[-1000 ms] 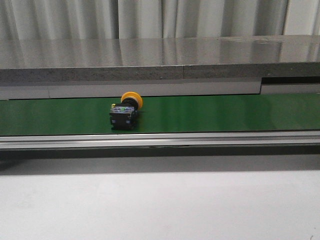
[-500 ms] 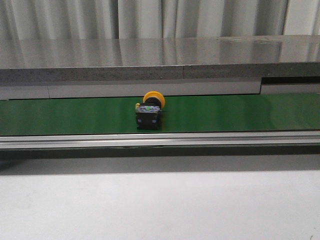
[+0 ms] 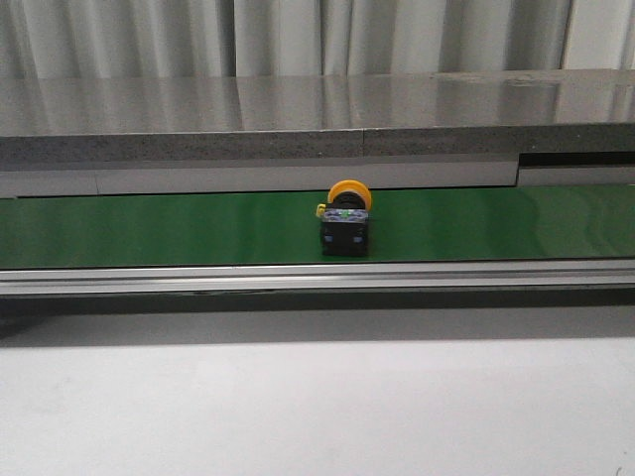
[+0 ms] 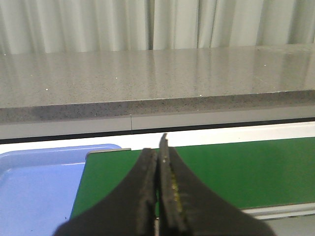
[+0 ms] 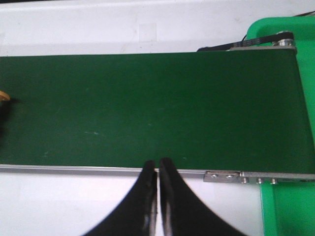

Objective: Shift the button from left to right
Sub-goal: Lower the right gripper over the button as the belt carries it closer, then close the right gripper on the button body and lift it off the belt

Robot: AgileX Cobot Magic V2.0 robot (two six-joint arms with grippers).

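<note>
The button (image 3: 345, 222), a yellow-orange cap on a black blocky body, lies on its side on the green belt (image 3: 149, 230) near the middle of the front view. A sliver of its cap (image 5: 3, 95) shows at the edge of the right wrist view. My left gripper (image 4: 158, 150) is shut with nothing in it, over the belt's end (image 4: 236, 167) beside a blue tray. My right gripper (image 5: 158, 164) is shut and empty, at the belt's near rail. Neither gripper shows in the front view.
A blue tray (image 4: 34, 182) lies at the belt's left end. A green bin (image 5: 285, 196) sits past the belt's right end. A grey stone ledge (image 3: 317, 119) runs behind the belt, and a metal rail (image 3: 317, 278) runs along its front.
The button has travelled rightwards along the belt, from left of centre to just right of centre. No gripper touches it.
</note>
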